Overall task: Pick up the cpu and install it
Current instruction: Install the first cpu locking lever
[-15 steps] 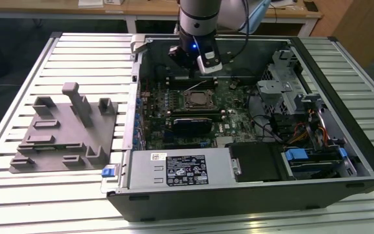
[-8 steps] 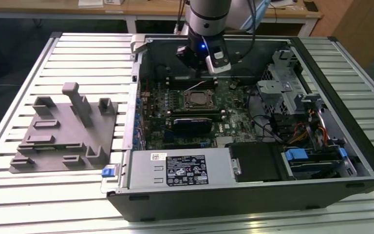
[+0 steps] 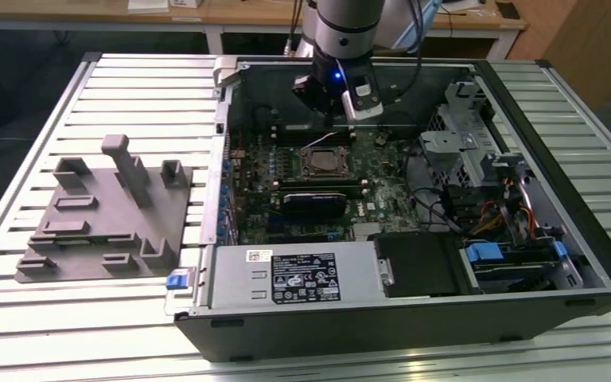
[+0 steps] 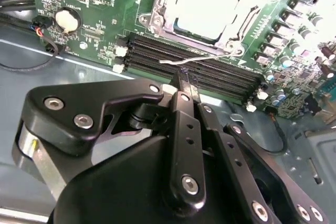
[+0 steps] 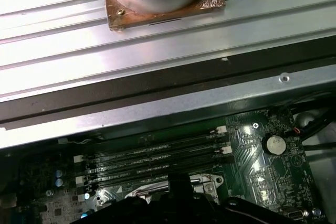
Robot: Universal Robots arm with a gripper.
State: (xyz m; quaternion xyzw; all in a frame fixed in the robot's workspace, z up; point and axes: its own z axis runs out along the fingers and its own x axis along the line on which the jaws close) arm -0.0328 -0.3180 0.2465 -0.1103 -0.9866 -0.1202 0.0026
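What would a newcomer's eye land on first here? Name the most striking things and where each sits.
The open black computer case with its green motherboard dominates the slatted metal table. The robot's black hand hangs inside the case, above the dark memory slots beside the square socket frame, where the pale silver-grey square cpu already sits. A large grey plastic tray with upright blocks lies on the table toward the exterior view's left.

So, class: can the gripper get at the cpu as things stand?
Probably yes: the cpu lies bare-topped in its socket, and the gripper hangs close by over the memory slots, nothing between.
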